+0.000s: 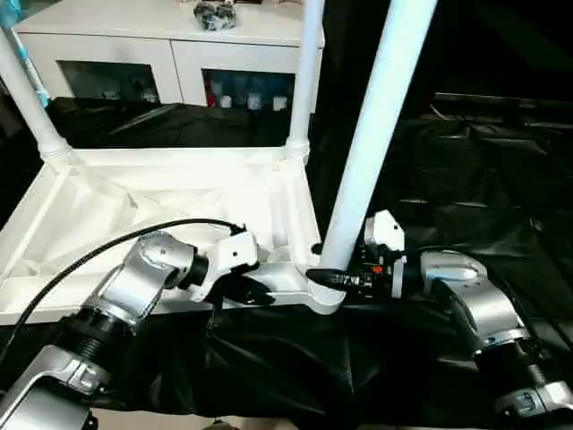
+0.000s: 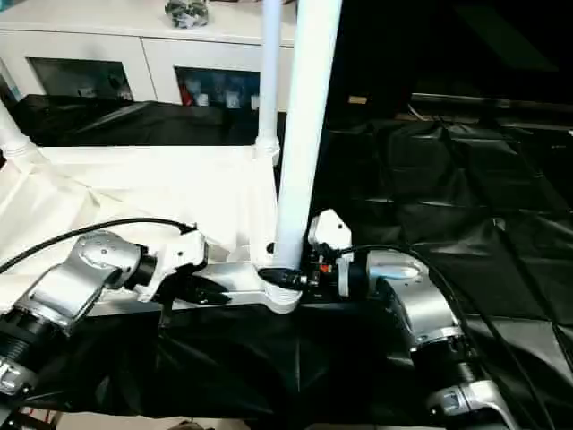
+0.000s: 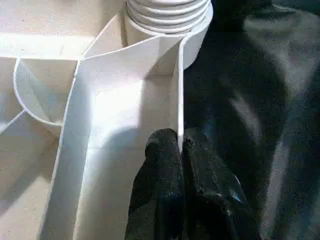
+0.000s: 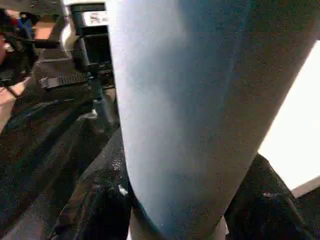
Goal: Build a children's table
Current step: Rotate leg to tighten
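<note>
The children's table lies upside down on black cloth, its white tabletop (image 1: 134, 206) showing the ribbed underside. Two white legs stand in the far corner sockets, one at the left (image 1: 27, 94) and one at the right (image 1: 304, 81). A third leg (image 1: 380, 125) rises from the near right corner socket (image 1: 322, 291). My right gripper (image 1: 329, 278) is shut on this leg just above the socket, and its black fingers (image 4: 90, 210) flank the tube. My left gripper (image 1: 255, 291) is shut on the tabletop's thin near rim (image 3: 179, 100) close to that socket, with both fingertips (image 3: 162, 160) pinching the wall.
A white cabinet (image 1: 161, 45) with glass doors stands behind the table, with a small dark object (image 1: 215, 13) on top. Crumpled black cloth (image 1: 474, 179) covers the surface to the right and front. A black cable (image 1: 89, 255) arcs over my left forearm.
</note>
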### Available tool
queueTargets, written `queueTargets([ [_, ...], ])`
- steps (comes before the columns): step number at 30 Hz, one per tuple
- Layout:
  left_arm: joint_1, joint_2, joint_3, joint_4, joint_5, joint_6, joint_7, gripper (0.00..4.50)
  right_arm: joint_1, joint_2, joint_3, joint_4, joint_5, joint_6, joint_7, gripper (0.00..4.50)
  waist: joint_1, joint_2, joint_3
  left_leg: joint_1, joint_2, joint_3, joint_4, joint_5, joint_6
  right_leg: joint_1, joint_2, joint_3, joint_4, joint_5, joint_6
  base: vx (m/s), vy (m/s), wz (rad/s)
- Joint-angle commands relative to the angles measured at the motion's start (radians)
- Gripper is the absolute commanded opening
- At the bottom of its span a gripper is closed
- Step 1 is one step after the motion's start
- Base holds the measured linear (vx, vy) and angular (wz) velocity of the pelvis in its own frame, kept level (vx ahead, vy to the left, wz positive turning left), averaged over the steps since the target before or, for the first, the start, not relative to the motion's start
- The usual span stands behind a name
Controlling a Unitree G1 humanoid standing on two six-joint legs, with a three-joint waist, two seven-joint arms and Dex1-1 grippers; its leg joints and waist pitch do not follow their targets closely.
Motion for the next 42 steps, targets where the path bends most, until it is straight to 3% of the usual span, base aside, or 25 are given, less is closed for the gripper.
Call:
queueTargets([
  [1,-0.049,-0.081,0.015,-0.022,-0.011,0.041,0.070,0.00,-0.011,0.055,0.002,0.172,-0.102,0.035,-0.219,1.88,-0.006,0.011,-0.036,0.029,0.088,-0.045,-0.097,-0.403,-0.061,0.009,-0.064,0.034,-0.080,-0.245,-0.234,0.000,0.000,0.00],
  [3,-0.073,-0.130,0.038,-0.004,-0.002,0.093,0.156,0.00,-0.046,0.095,-0.039,0.240,-0.106,0.055,-0.342,1.88,-0.015,0.010,-0.036,0.029,0.086,-0.051,-0.098,-0.429,-0.089,0.006,-0.065,0.032,-0.082,-0.308,-0.221,0.000,0.000,0.00],
  [6,-0.096,-0.179,0.059,0.004,0.003,0.150,0.234,0.00,-0.074,0.131,-0.067,0.297,-0.103,0.062,-0.430,1.88,-0.023,0.009,-0.036,0.030,0.086,-0.053,-0.096,-0.453,-0.097,0.003,-0.067,0.034,-0.087,-0.341,-0.205,0.000,0.000,0.00],
  [8,-0.117,-0.229,0.074,0.009,0.016,0.218,0.320,0.00,-0.100,0.163,-0.082,0.355,-0.100,0.060,-0.500,1.88,-0.024,0.013,-0.037,0.031,0.085,-0.051,-0.095,-0.457,-0.089,0.000,-0.063,0.034,-0.090,-0.308,-0.204,0.000,0.000,0.00],
  [10,-0.127,-0.272,0.085,0.013,0.022,0.255,0.382,0.00,-0.117,0.186,-0.090,0.396,-0.097,0.064,-0.547,1.88,-0.022,0.010,-0.037,0.033,0.084,-0.049,-0.094,-0.454,-0.083,-0.001,-0.062,0.034,-0.091,-0.294,-0.206,0.000,0.000,0.00],
  [12,-0.138,-0.362,0.087,0.023,0.036,0.303,0.477,0.00,-0.156,0.245,-0.114,0.492,-0.091,0.075,-0.625,1.88,-0.022,0.009,-0.037,0.029,0.083,-0.048,-0.092,-0.427,-0.070,0.003,-0.064,0.034,-0.092,-0.275,-0.219,0.000,0.000,0.00],
  [14,-0.130,-0.386,0.063,0.033,0.062,0.311,0.499,0.00,-0.171,0.274,-0.118,0.525,-0.101,0.077,-0.641,1.88,-0.021,0.010,-0.037,0.024,0.083,-0.049,-0.093,-0.418,-0.059,0.006,-0.062,0.032,-0.093,-0.273,-0.210,0.000,0.000,0.00],
  [20,-0.125,-0.385,0.061,0.034,0.069,0.332,0.524,0.00,-0.180,0.290,-0.116,0.543,-0.110,0.067,-0.651,1.88,-0.019,0.010,-0.037,0.026,0.083,-0.050,-0.095,-0.437,-0.051,0.005,-0.061,0.031,-0.095,-0.277,-0.197,0.000,0.000,0.00],
  [25,-0.130,-0.369,0.077,0.039,0.086,0.335,0.532,0.00,-0.207,0.302,-0.125,0.577,-0.128,0.064,-0.654,1.88,-0.024,0.010,-0.032,0.029,0.083,-0.059,-0.100,-0.528,-0.075,-0.007,-0.063,0.030,-0.106,-0.409,-0.161,0.000,0.000,0.00],
  [27,-0.130,-0.368,0.076,0.039,0.088,0.334,0.529,0.00,-0.211,0.303,-0.128,0.577,-0.128,0.062,-0.650,1.88,-0.025,0.011,-0.032,0.030,0.083,-0.061,-0.101,-0.544,-0.080,-0.009,-0.064,0.031,-0.109,-0.423,-0.151,0.000,0.000,0.00],
  [29,-0.128,-0.366,0.075,0.035,0.088,0.332,0.526,0.00,-0.215,0.305,-0.134,0.574,-0.124,0.059,-0.645,2.44,-0.025,0.012,-0.034,0.029,0.084,-0.062,-0.104,-0.537,-0.082,-0.006,-0.063,0.029,-0.107,-0.398,-0.149,0.000,0.000,0.00],
  [31,-0.127,-0.363,0.071,0.031,0.085,0.326,0.516,0.00,-0.221,0.305,-0.139,0.571,-0.118,0.054,-0.634,2.44,-0.025,0.014,-0.037,0.029,0.085,-0.060,-0.107,-0.517,-0.082,-0.004,-0.060,0.028,-0.105,-0.341,-0.159,0.000,0.000,0.00],
  [33,-0.125,-0.355,0.065,0.023,0.084,0.324,0.505,0.00,-0.224,0.306,-0.139,0.561,-0.116,0.041,-0.617,2.77,-0.022,0.019,-0.039,0.030,0.085,-0.055,-0.106,-0.482,-0.080,-0.003,-0.059,0.029,-0.102,-0.261,-0.181,0.000,0.000,0.00],
  [34,-0.123,-0.348,0.059,0.018,0.085,0.318,0.497,0.00,-0.226,0.307,-0.145,0.552,-0.110,0.035,-0.603,2.87,-0.024,0.016,-0.039,0.028,0.085,-0.054,-0.107,-0.474,-0.076,0.000,-0.058,0.029,-0.101,-0.245,-0.186,0.000,0.000,0.00],
  [42,-0.094,-0.294,0.049,-0.056,0.056,0.274,0.393,0.00,-0.213,0.274,-0.144,0.421,-0.077,0.020,-0.463,3.59,-0.019,0.014,-0.043,0.017,0.086,-0.045,-0.098,-0.347,-0.015,0.015,-0.061,0.029,-0.092,-0.155,-0.225,0.000,0.000,0.00],
])
